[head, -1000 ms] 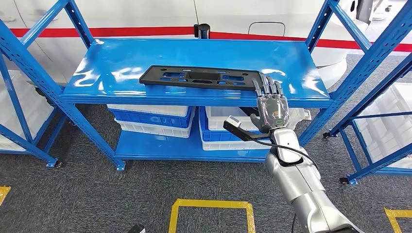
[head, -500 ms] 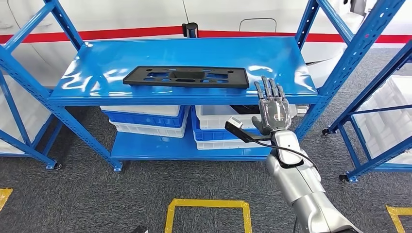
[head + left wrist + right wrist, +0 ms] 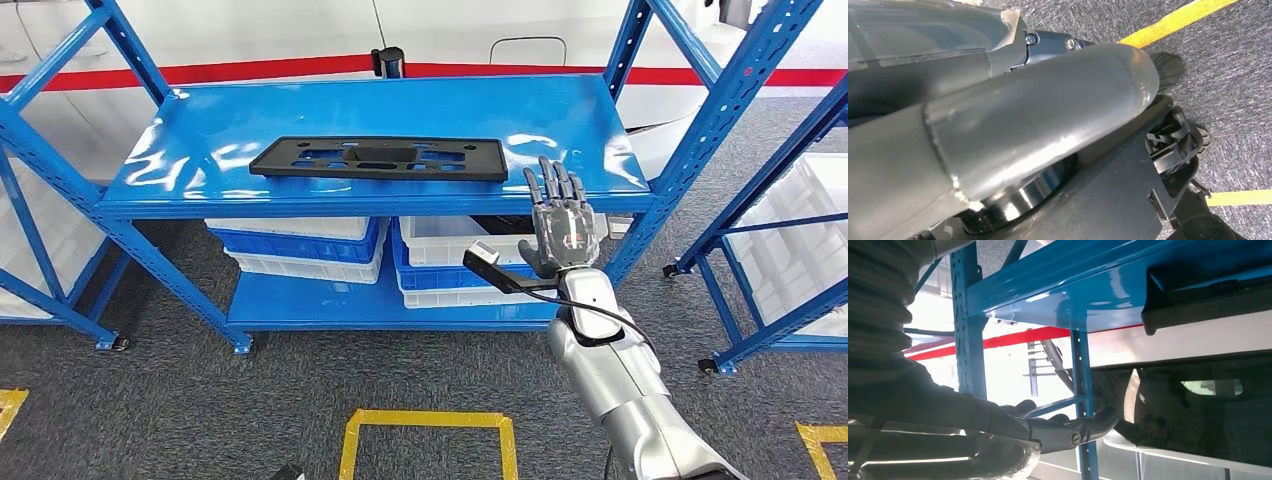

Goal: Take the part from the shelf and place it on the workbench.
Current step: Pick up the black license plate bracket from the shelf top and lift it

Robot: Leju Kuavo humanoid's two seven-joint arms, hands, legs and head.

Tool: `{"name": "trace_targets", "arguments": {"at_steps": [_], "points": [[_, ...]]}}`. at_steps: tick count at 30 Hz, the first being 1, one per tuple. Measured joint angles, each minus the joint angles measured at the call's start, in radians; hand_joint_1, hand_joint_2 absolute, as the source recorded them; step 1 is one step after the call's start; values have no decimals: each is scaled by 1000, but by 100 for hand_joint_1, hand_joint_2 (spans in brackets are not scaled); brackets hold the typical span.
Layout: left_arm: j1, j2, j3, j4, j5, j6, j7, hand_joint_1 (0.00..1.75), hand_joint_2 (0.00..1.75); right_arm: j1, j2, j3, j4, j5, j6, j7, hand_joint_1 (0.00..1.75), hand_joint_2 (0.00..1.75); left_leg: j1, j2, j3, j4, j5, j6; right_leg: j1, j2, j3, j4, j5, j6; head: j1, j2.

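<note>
Fingers straight and spread, the empty right hand points forward, nearly level, beside the part.

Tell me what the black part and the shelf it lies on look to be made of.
Black part: likely moulded plastic, matt black; flat, with cut-out slots and no glare. Shelf: probably sheet steel, glossy blue paint; bright reflections on its top, perforated uprights. Right hand is open beside it, not touching.

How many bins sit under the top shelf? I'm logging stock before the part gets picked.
6 visible: a white bin on a blue bin on a white bin at left, a white bin on a blue bin on a white bin at right. More may be hidden.
</note>
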Motion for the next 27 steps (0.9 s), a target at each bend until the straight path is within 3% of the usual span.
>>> {"name": "trace_targets", "arguments": {"at_steps": [4,6,7,8,9,10,11,12,16,21,27], "points": [[0,0,0,0,0,0,0,0,0,0,0,0,0,0,0,0,0,175,-1,0,0,0,0,1,0,0,1,-2,0,0,0,0],[0,-2,0,0,0,0,0,0,0,0,-3,0,-2,0,-3,0,0,175,2,6,20,-34,15,1,7,-5,-3,5,-7,2,3,0],[0,-4,0,0,0,0,0,0,0,1,-5,0,-3,0,-5,0,0,175,3,9,30,-50,22,1,10,-7,-27,55,-30,1,5,0],[1,-6,0,0,1,-2,-1,0,0,3,-9,-1,-3,0,-7,0,0,175,7,11,37,-60,26,-5,9,-10,-40,81,-35,13,8,0],[1,-6,0,0,2,-6,-1,0,0,5,-10,0,-2,-1,-8,0,0,175,7,11,28,-40,16,-18,7,-9,-45,87,-37,17,9,0],[1,-5,-1,0,2,-11,-3,0,0,8,-13,0,-2,-1,-10,-1,0,175,8,9,17,-20,4,-34,2,-8,-45,87,-34,19,10,0],[2,-5,-1,0,2,-17,-4,0,0,11,-15,0,-1,-2,-10,0,0,175,9,7,8,-2,-6,-46,-2,-6,-26,43,-13,21,8,0],[1,-3,-2,0,0,-22,-6,0,0,12,-16,0,-2,-3,-11,0,0,175,9,5,2,8,-12,-52,-2,-4,-17,25,-10,11,5,0],[2,-3,-6,0,-2,-32,-11,0,0,16,-17,0,-2,-4,-12,1,0,175,9,5,7,-3,-5,-41,0,-1,-18,25,-9,6,0,0],[2,-3,-8,0,-2,-34,-14,0,0,16,-18,0,-2,-4,-12,1,0,175,10,6,9,-7,-3,-40,8,-1,-18,26,-10,3,0,0],[2,-4,-8,0,-2,-29,-14,0,0,16,-19,0,-2,-4,-12,2,0,175,8,7,7,-6,-5,-63,9,-2,-18,26,-10,3,1,0]]}}
